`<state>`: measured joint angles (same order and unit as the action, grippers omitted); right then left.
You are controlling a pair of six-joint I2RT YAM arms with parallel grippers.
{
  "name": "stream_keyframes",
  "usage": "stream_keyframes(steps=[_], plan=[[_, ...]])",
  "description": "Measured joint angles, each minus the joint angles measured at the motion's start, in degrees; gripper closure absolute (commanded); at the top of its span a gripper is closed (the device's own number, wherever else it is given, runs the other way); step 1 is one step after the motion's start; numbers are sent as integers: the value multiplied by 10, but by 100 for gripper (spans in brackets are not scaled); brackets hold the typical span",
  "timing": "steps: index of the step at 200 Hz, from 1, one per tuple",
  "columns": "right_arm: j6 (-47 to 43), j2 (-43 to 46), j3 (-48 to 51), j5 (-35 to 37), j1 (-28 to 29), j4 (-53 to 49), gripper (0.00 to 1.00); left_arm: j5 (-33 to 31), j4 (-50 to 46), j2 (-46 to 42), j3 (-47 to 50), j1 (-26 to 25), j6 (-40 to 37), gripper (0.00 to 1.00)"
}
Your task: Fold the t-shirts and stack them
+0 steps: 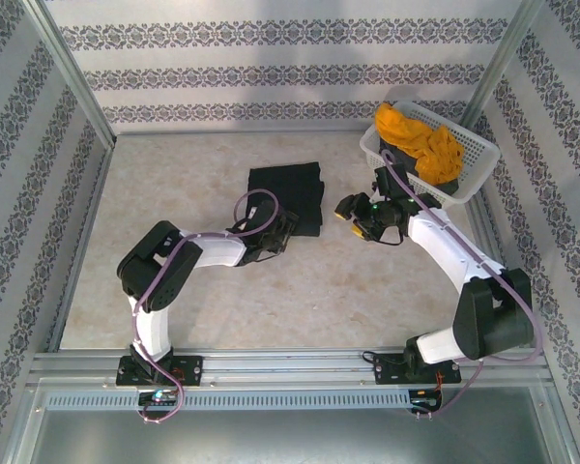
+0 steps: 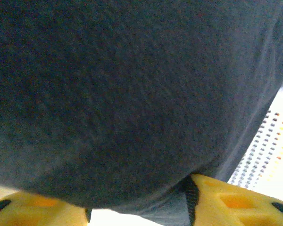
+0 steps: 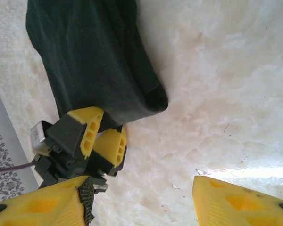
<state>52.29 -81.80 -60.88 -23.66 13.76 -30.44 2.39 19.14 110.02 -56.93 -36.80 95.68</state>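
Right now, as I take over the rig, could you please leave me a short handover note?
Left pincer: fingers astride the near edge of the black t-shirt, fabric between them; I cannot tell whether it is clamped.
Right pincer: open, empty, over bare table to the right of that shirt.
Things: the black t-shirt lies folded mid-table; the orange-yellow t-shirt is crumpled in the white basket, with the dark grey t-shirt under it.
Done: black shirt looks folded.
Left: take out, fold and stack the other two.
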Motion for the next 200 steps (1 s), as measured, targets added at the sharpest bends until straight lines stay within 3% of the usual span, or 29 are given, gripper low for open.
stream_keyframes(steps=[11, 28, 51, 72, 150, 200], plan=[[0, 5, 0, 0, 0, -1, 44, -5, 10, 10, -1, 0, 6, 90], [0, 13, 0, -3, 0, -2, 45, -19, 23, 21, -1, 4, 11, 100], [0, 21, 0, -4, 0, -10, 46, -29, 35, 21, 1, 26, 7, 100], [-2, 28, 0, -4, 0, -16, 46, -26, 44, 17, 12, 78, -12, 100], [-20, 34, -1, -20, 0, -31, 47, 115, 44, -19, 37, 405, -224, 100], [-29, 27, -1, -48, 0, -15, 47, 205, 25, 24, -7, 524, -336, 100]])
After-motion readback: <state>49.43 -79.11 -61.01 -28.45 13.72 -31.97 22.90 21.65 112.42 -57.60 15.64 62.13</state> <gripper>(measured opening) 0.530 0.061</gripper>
